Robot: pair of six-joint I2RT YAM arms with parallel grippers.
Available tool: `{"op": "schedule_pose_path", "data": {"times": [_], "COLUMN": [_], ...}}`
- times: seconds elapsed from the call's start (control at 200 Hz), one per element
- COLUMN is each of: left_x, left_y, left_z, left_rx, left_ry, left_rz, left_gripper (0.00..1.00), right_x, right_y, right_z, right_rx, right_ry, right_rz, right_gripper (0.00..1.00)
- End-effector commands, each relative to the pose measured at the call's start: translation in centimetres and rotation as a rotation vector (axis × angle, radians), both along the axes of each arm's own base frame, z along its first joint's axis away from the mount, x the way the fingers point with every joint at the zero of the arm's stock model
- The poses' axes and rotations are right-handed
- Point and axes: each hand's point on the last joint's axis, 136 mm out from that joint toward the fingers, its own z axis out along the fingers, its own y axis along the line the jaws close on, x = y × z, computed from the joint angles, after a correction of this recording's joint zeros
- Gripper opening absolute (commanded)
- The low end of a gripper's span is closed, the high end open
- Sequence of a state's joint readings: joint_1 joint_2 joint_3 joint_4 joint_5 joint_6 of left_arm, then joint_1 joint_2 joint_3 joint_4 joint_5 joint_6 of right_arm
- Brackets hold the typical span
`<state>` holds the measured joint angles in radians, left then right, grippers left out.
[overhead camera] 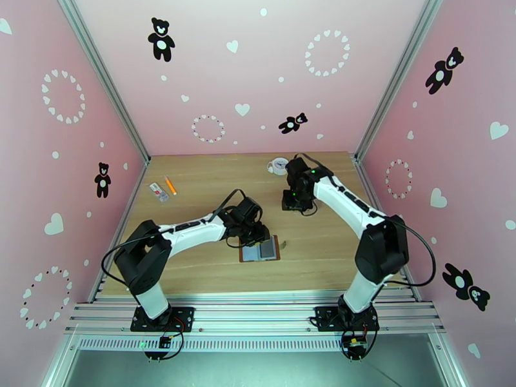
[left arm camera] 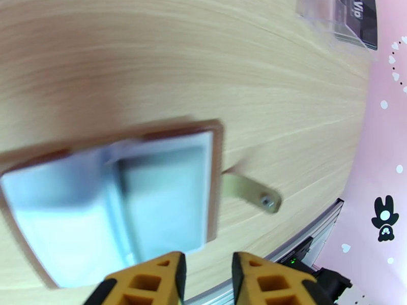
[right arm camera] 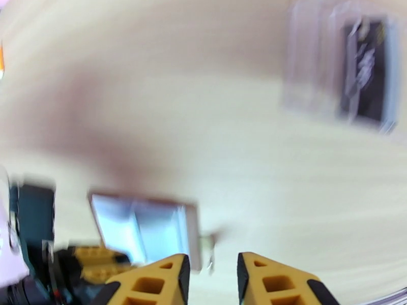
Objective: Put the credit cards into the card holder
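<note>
Overhead, wooden table (overhead camera: 206, 208), pink bear-and-heart walls (overhead camera: 258, 79), card holder (overhead camera: 260, 251) open, left gripper (left arm camera: 209, 265) and right gripper (right arm camera: 212, 265) slightly parted, empty.

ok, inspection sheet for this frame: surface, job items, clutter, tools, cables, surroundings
surface: wooden table, no damage seen.
job's things: brown card holder lies open, pale panels up, snap strap sticking out sideways; dark card seemingly inside a clear pouch, apart from the holder.
clutter: orange pen, small white item beside it, white round item near the far edge.
grippers: left tool open, empty, by the holder; right tool open, empty.
cables: left cable loop and right cable loop hang off the arms.
surroundings: pink walls with bear and heart stickers; aluminium frame.
</note>
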<state>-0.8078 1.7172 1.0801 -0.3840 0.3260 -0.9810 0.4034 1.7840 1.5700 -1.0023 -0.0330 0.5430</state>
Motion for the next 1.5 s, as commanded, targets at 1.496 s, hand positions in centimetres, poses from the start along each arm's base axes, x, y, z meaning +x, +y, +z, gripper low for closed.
{"op": "schedule_pose_path", "data": {"times": [1.496], "left_x": [0.7], "left_y": [4.7], "left_z": [-1.0], "left_rx": [0.065], "left_ry": [0.039], "left_rz": [0.047], "left_gripper": [0.31], "right_x": [8.6], "right_y": [-11.4], "right_z": [-6.5], "right_rx": [-0.362], "right_ry": [0.168], "right_rz": [-0.102], "right_gripper": [0.40]}}
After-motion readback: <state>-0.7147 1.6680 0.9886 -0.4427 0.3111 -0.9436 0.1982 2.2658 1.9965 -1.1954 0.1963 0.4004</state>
